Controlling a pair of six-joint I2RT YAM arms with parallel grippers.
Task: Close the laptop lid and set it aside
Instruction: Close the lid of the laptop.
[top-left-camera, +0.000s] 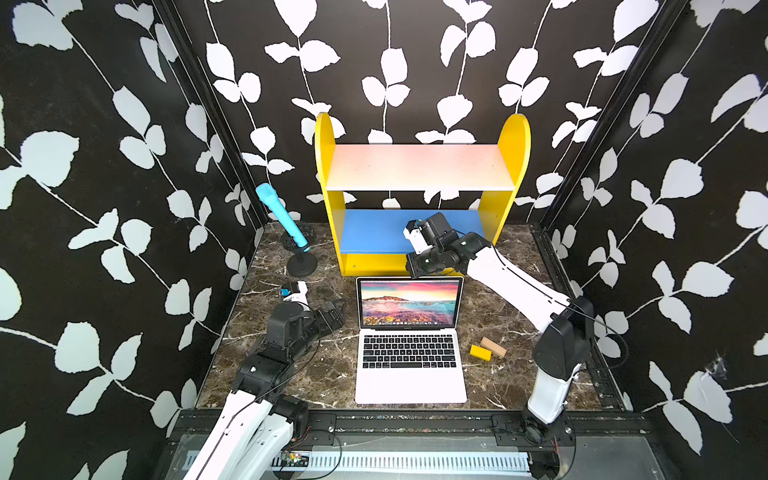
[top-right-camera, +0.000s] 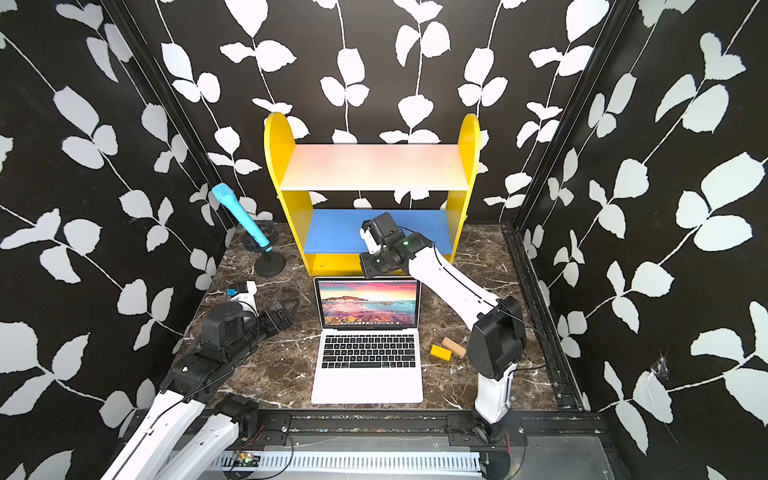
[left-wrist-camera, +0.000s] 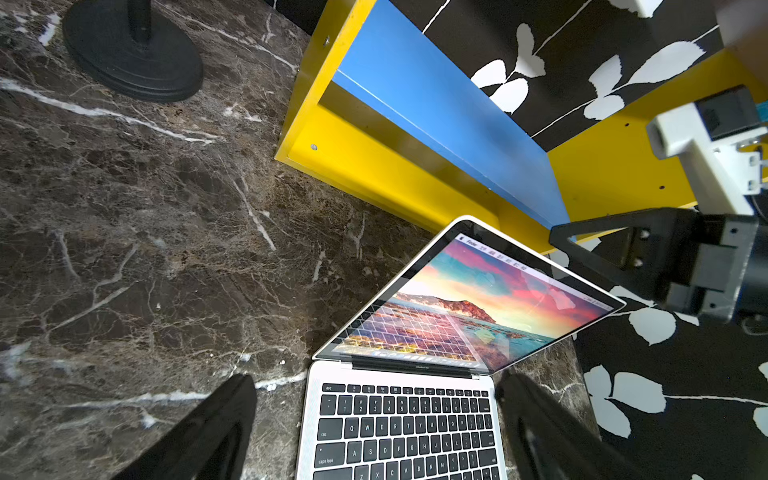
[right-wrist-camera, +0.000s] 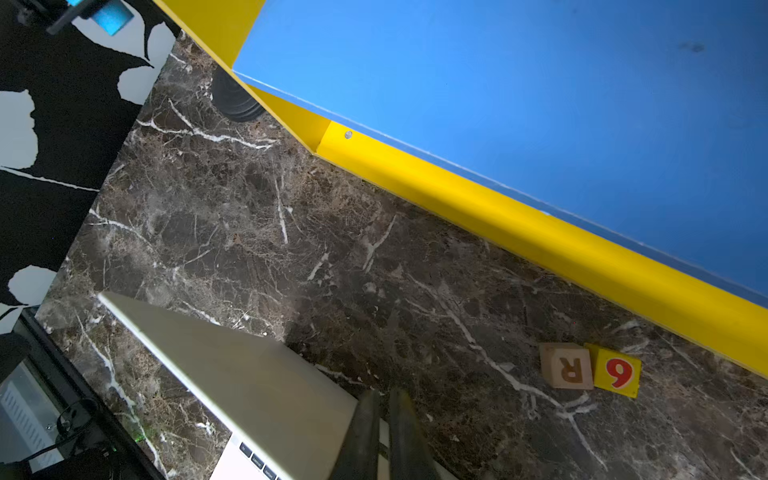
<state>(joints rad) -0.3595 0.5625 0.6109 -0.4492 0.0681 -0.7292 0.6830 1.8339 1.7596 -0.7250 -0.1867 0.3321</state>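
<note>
Thin silver laptop (top-left-camera: 409, 374), glossy flat lid (top-left-camera: 410, 302) raised; right gripper (right-wrist-camera: 384, 395) pressed together at lid's top edge, left gripper (left-wrist-camera: 374, 376) spread wide.

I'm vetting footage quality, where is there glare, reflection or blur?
Left wrist view: the silver-white laptop lid mirrors its black keyboard. Right wrist view: the dark right gripper is blurred. In both top views the pale shelf board looks overexposed.

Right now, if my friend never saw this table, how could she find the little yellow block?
Find the open laptop in the middle of the marble table. Just to its right, two small blocks sit side by side. The yellow block is the one nearer the laptop, plain bright yellow; the wooden block beside it is plain tan.
</note>
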